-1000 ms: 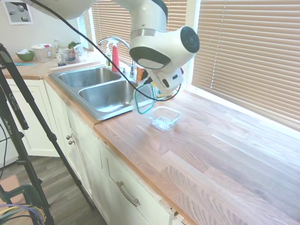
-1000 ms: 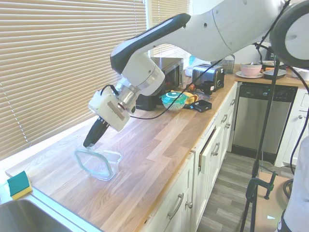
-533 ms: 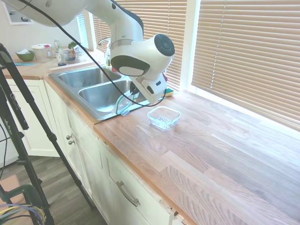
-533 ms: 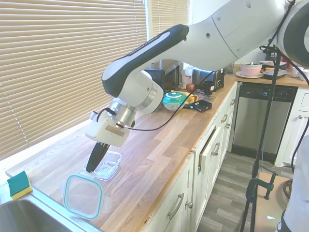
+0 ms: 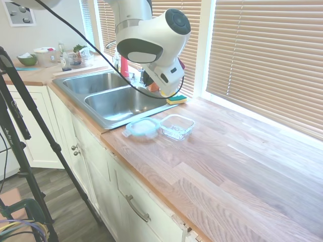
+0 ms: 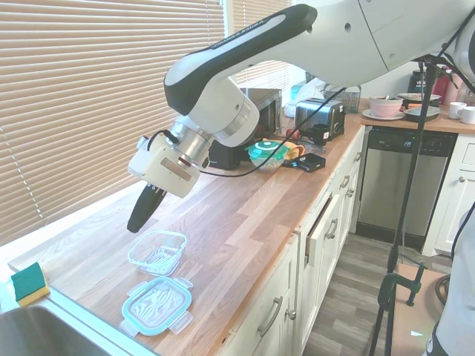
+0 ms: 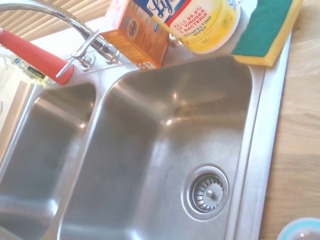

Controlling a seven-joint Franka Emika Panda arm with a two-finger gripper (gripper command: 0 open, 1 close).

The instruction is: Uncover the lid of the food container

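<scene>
End effector [image 6: 139, 220] is hanging empty above the desk [image 6: 245, 215], its dark fingers drawn together with nothing between them, high over the lid, on the sink side of the food container [image 6: 156, 251]. Beside the container, touching none of it, the lid [image 6: 156, 305] is lying flat on the wood, toward the sink [image 5: 113, 101]. Behind the sink, a yellow-green sponge [image 5: 176, 99] is resting near the container, while a Lysol wipes tub [image 7: 200, 22] is showing in the wrist view.

lid [image 6: 155, 305] beside food container [image 6: 157, 251], countertop [image 6: 245, 215] open
</scene>
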